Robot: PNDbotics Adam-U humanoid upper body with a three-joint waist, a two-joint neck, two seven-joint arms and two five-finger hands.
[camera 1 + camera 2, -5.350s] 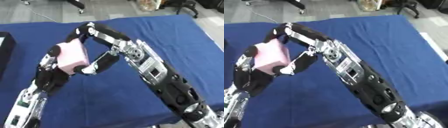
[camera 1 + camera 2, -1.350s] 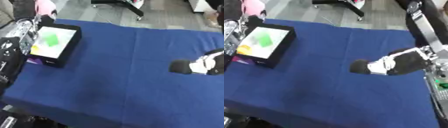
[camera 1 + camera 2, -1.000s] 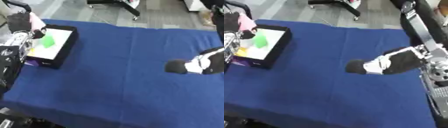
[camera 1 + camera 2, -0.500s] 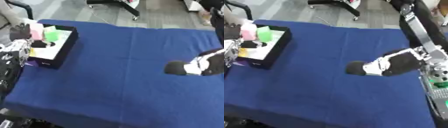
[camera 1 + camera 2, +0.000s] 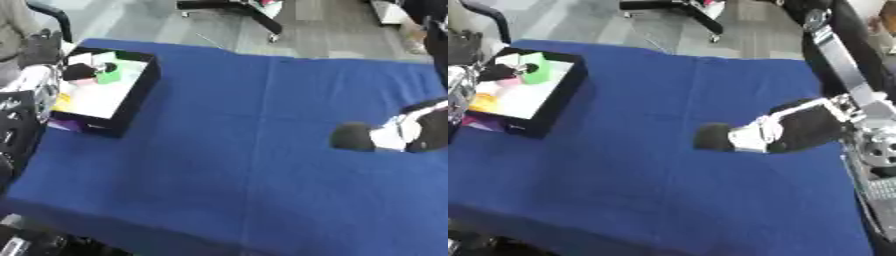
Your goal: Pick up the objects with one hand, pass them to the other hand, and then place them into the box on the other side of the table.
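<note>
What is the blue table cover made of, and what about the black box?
The cover looks like cloth with a matte finish: faint fold creases cross it and it drapes over the table's edge. The box looks like cardboard or thin plastic, I can't tell which: straight thin black walls, a pale floor inside, no shine.

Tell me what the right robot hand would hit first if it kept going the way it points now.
The right robot hand points left over the bare blue tablecloth. Nothing lies close ahead; whether it would hit the black box at the left edge or miss it I can't tell, since depth is unclear.
</note>
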